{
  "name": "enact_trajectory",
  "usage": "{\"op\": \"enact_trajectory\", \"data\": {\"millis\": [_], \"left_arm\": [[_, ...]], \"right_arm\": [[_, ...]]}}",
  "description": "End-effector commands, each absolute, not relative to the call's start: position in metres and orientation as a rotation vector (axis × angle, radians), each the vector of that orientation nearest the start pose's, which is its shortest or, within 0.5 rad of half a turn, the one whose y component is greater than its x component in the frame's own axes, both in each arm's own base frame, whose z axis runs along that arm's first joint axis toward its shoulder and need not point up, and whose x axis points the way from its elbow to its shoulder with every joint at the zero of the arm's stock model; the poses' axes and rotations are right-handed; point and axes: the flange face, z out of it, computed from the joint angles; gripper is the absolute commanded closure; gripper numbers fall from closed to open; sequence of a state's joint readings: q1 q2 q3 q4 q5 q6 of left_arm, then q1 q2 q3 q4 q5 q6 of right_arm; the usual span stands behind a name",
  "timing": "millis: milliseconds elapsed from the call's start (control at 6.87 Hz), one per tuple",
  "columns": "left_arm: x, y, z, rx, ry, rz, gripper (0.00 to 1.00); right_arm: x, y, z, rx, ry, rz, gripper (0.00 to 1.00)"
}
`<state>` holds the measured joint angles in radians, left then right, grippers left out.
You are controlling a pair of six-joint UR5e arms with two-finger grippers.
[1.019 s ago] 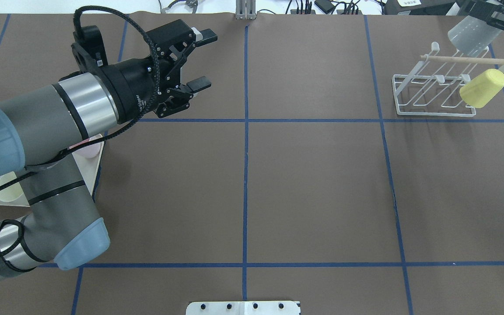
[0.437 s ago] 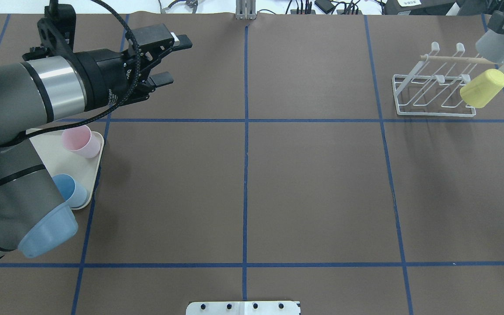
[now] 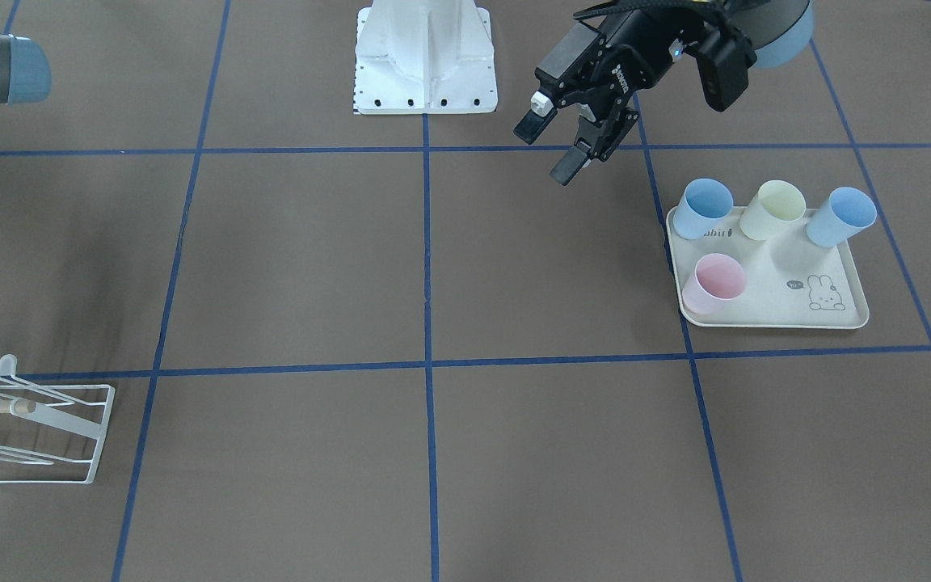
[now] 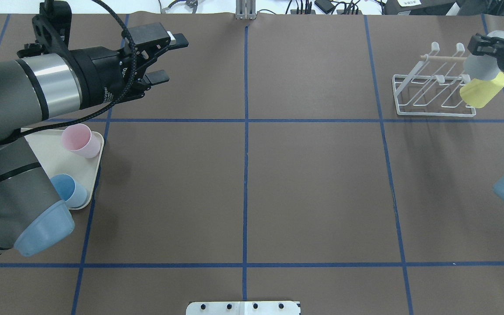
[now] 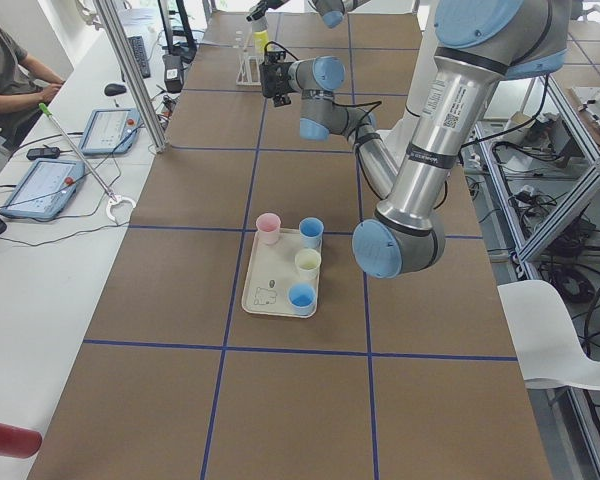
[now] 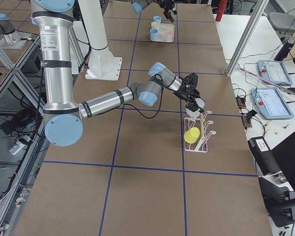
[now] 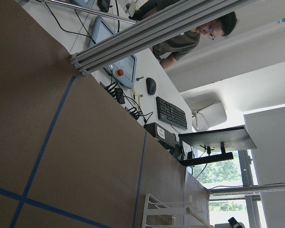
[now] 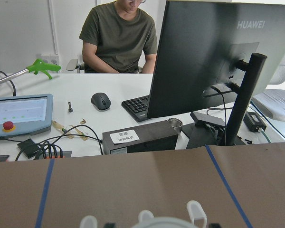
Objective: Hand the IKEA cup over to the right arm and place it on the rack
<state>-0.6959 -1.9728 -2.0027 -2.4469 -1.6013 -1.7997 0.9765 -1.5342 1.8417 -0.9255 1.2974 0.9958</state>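
- Right gripper (image 4: 484, 43) is up over the rack (image 4: 433, 115), at the rack's far corner on the robot's right, fingers clamped across a whitish IKEA cup (image 4: 479, 68).
- The cup hangs tilted at the end of the rack's wooden rod (image 4: 442, 57) and hides the rod's tip. Whether it sits on a peg, I cannot tell.
- In the right wrist view the cup's rim fills the bottom edge, with white rack pegs (image 8: 195, 209) poking up just beyond it.
- Just below, at that same end of the rack, a yellow cup (image 4: 481, 92) sits slanted on a peg. The right-side view shows a gap between the two cups.
- Left gripper (image 4: 172, 60) is well apart from the rack, over the other half of the table, jaws spread wide with nothing between them.
- At the table end opposite the rack lies a cream rabbit-printed tray (image 3: 773, 311). It carries a pink cup (image 3: 716, 283), a pale yellow cup (image 3: 773, 208) and two blue cups (image 3: 704, 206), all upright.
- Beyond the rack, past the table edge, a person (image 8: 121, 35) sits at a desk beside a dark monitor (image 8: 213, 57).
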Motion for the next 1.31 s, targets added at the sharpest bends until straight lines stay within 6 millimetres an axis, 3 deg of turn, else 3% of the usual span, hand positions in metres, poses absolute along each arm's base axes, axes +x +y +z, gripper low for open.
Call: {"op": "enact_trajectory", "data": {"millis": [0,582,1165], "left_arm": [[0.311,-0.430,0.151,0.384,1.711,-0.657,0.00],[0.312,-0.430,0.157,0.379,1.700,-0.662,0.00],[0.311,-0.430,0.160,0.379,1.697,-0.663,0.00]], "right_arm": [[-0.175,-0.528,0.456,0.835,-0.485,0.482,1.00],[-0.174,-0.532,0.455,0.870,-0.461,0.502,1.00],[-0.194,-0.529,0.465,0.870,-0.439,0.483,1.00]]}}
